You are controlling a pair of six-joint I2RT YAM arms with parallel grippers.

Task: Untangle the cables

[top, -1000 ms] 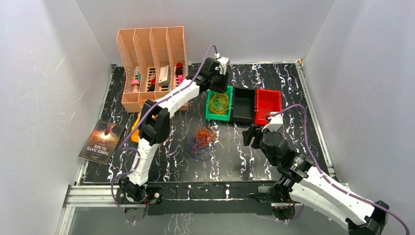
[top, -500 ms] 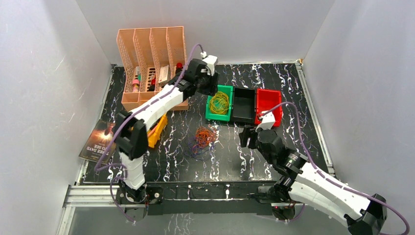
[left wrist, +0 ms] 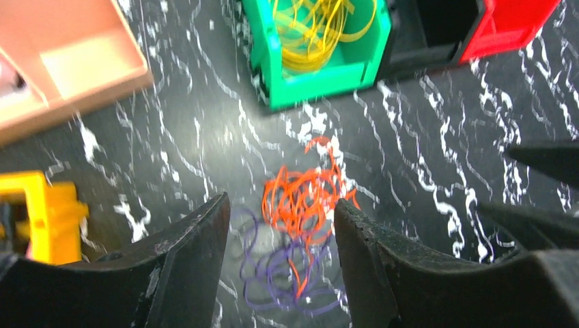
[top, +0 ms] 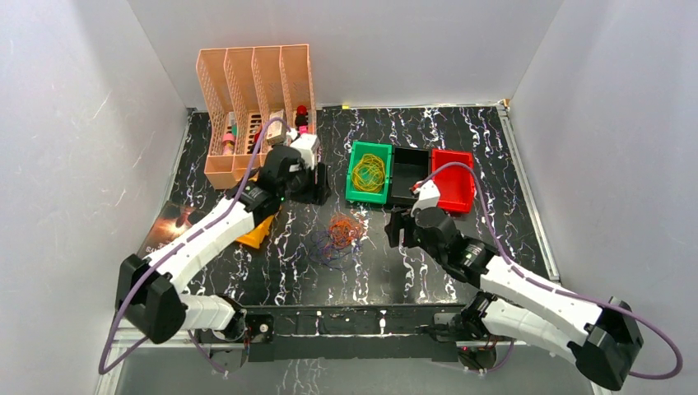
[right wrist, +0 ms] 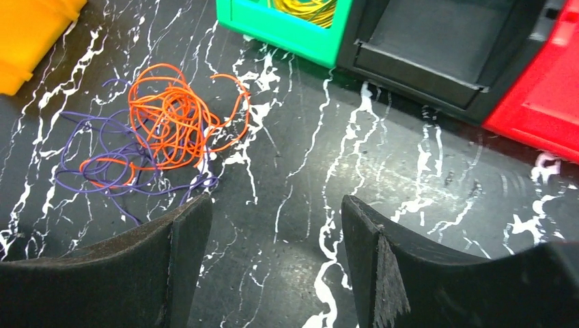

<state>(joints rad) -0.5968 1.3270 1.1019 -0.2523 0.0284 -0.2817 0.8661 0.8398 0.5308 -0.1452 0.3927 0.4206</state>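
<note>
From the top view, the left gripper (top: 317, 183) is hovering over the black marbled table (top: 461, 123) with its jaws spread and nothing between them. The cables (top: 339, 234), an orange and purple tangle, are lying on the table between it and the right gripper (top: 397, 230), touching neither. The right gripper is also standing wide apart and empty. Yellow loops (top: 369, 173) are resting in the green bin (top: 366, 197) beyond both grippers, beside a black bin (top: 409, 177) and a red bin (top: 453, 177). In the left wrist view, the dark fingers (left wrist: 184, 260) are framing the tangle from above, the green bin lying farther ahead. In the right wrist view, the fingers (right wrist: 382, 266) are gaping over bare table, the tangle sitting ahead and to their left.
</note>
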